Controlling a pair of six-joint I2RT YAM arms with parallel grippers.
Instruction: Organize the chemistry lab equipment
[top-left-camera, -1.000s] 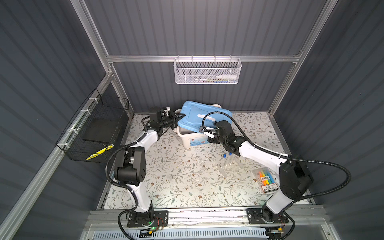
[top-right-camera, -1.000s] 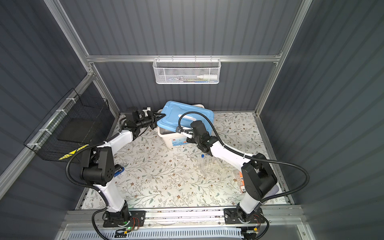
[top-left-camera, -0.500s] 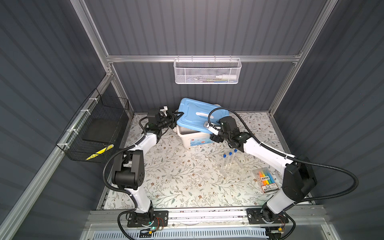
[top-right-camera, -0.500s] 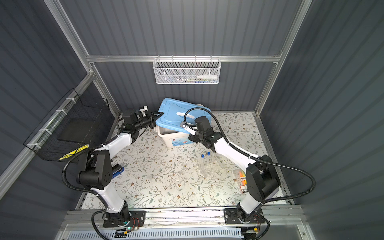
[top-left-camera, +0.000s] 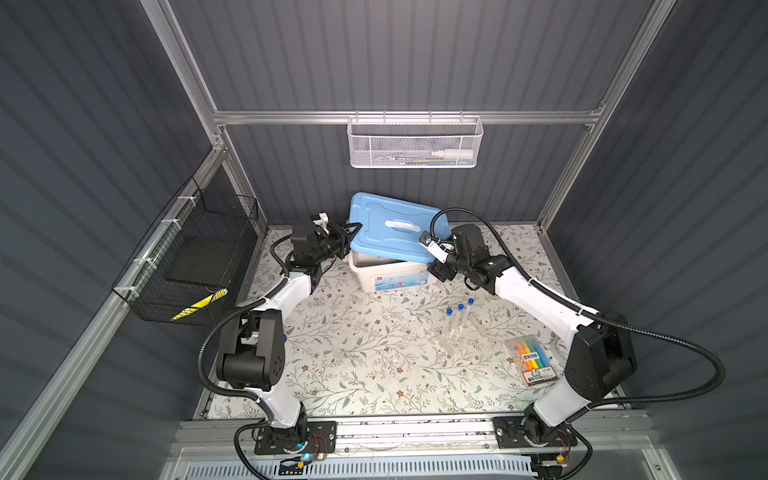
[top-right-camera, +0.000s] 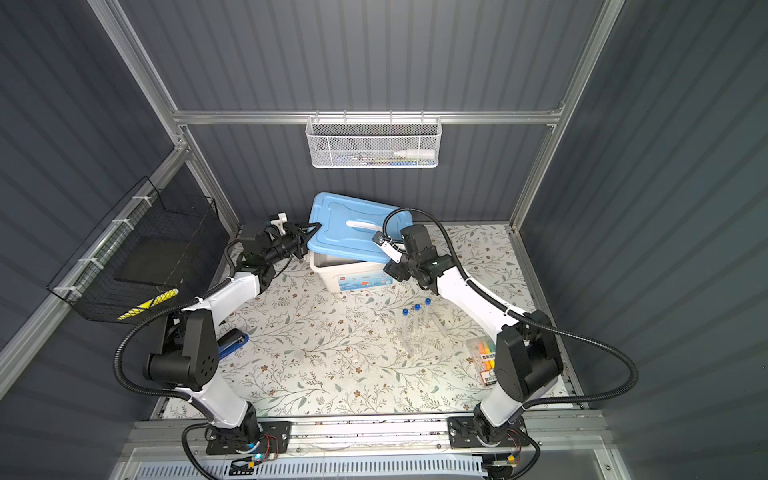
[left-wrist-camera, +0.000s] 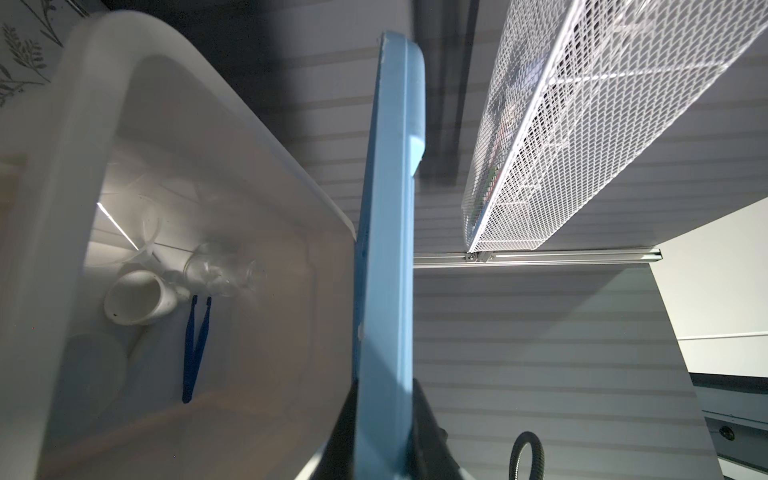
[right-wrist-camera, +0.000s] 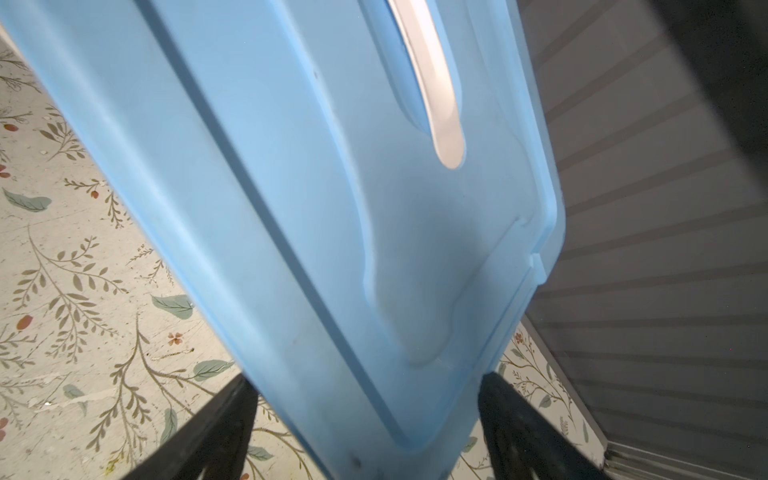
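A: Left jaws clamped on the blue lid (top-left-camera: 374, 243), 9 o'clock edge; right jaws apart, astride its 4 o'clock corner.
B: Thin pinch; a slip could drop it into the white bin (top-left-camera: 374, 277), onto the glass flask (left-wrist-camera: 220, 270); test tubes (top-left-camera: 460, 308) stand outside, bin's 4 o'clock.

lid (right-wrist-camera: 291, 208): smooth matt blue plastic; bin (left-wrist-camera: 54, 166): translucent white plastic; basket (top-left-camera: 415, 145): white metal mesh; test tubes (top-left-camera: 459, 320): clear, glossy
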